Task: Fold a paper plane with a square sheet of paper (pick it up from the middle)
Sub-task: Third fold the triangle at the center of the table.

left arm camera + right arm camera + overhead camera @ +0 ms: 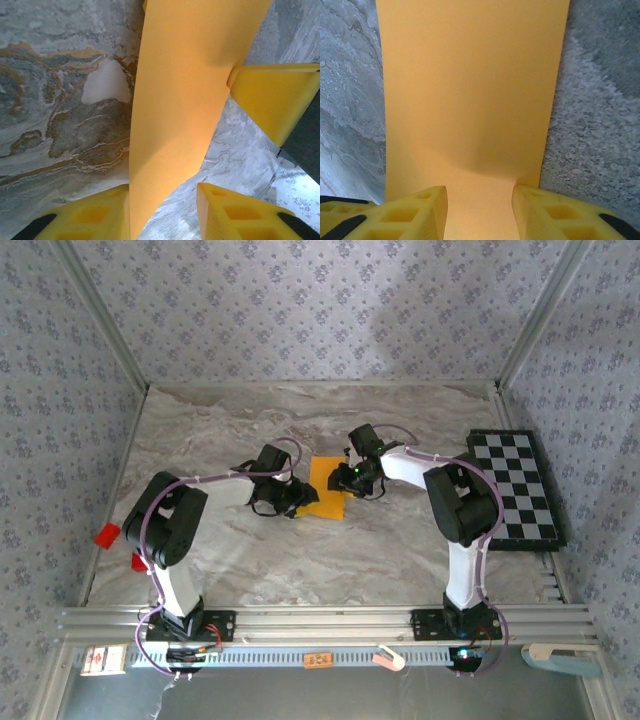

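The square sheet of paper (pixel 328 496) is orange-yellow and shows as an upright oblong on the marble table between my two grippers. My left gripper (pixel 296 498) is at its left edge. In the left wrist view the paper (pixel 180 100) rises as a curved strip between the jaws of the left gripper (pixel 162 200). It lies against the left finger (pixel 95 212) and leaves a gap to the right finger (pixel 235 212). My right gripper (pixel 347 478) is at the sheet's upper right. Its (pixel 480 197) jaws stand apart over the paper (pixel 470 90), which buckles at the fingertips. The paper plane is out of view.
A black-and-white checkerboard (pixel 515 488) lies at the table's right edge. Two small red blocks (pixel 107 535) (pixel 138 561) sit at the left edge beside the left arm. Patterned walls close in the back and sides, and a metal rail (pixel 320 622) runs along the front.
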You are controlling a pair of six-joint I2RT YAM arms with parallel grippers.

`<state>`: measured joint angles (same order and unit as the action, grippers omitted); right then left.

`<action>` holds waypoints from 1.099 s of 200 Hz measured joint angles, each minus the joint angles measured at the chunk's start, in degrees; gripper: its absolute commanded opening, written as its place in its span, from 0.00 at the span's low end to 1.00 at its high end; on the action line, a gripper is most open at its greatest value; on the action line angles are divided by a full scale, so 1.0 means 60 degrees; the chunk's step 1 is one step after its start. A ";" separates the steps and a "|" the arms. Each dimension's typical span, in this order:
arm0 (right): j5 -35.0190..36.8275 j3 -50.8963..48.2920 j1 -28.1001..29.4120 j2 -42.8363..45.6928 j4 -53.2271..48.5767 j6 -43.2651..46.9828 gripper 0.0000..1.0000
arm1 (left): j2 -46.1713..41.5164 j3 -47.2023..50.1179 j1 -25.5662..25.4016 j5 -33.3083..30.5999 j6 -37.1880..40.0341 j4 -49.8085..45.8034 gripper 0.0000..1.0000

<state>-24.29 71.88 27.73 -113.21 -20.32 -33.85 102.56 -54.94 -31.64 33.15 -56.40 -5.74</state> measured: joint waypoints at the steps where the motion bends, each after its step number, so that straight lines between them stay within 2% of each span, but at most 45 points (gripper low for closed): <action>1: 0.0000 0.0000 0.0000 0.0000 0.0000 0.0000 0.43 | 0.0000 -0.0004 0.0000 0.0007 0.0004 0.0000 0.37; 130: -0.0040 -0.0058 -0.0036 0.0000 0.0069 0.0000 0.42 | 0.0896 -0.0761 0.0346 0.0120 0.0073 0.0397 0.28; 220: -0.0120 -0.0102 -0.0066 0.0007 0.0142 0.0000 0.42 | 0.1184 -0.0958 0.0634 0.0120 0.0310 0.0386 0.14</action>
<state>-25.02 71.26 27.33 -113.16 -19.46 -33.85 109.67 -60.69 -27.83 33.87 -54.54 -3.42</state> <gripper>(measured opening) 0.419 0.159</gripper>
